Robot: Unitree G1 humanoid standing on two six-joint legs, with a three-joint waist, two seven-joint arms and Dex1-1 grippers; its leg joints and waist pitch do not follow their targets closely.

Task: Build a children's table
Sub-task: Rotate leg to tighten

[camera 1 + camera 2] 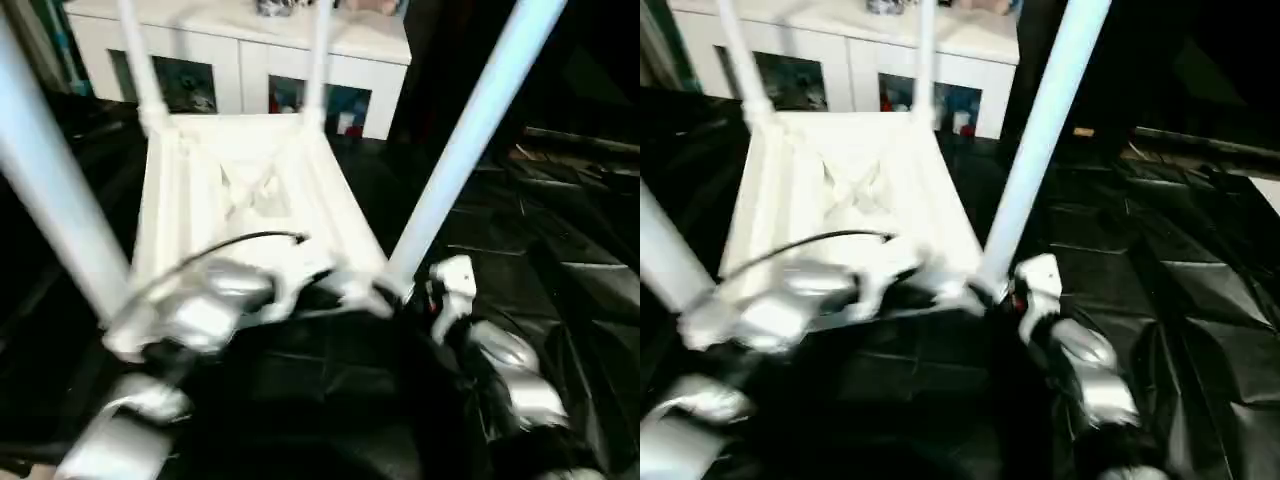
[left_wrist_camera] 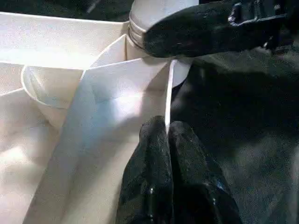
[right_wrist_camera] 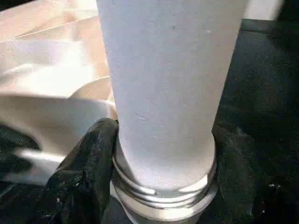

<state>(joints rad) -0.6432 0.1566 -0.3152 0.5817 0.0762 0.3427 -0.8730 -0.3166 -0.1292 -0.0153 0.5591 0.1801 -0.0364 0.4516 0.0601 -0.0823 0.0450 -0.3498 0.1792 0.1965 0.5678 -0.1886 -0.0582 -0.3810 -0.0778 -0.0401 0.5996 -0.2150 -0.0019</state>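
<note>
Table (image 1: 240, 190) inverted on black cloth (image 1: 560, 290), 4 legs up. Near-right leg (image 3: 163, 93) is clasped at its base by right gripper (image 3: 163, 154) — rim pinched by closed left gripper (image 2: 167, 140).

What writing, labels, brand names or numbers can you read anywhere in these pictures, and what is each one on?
No readable text anywhere.
The children's table, upside down with its legs up: plain white, no marks.
Near right leg in the right gripper: bare white, no label.
Left gripper on a thin rib of the table: no print.
Coloured items behind the white cabinet's glass doors: too blurred to read.
Black cloth: plain.
</note>
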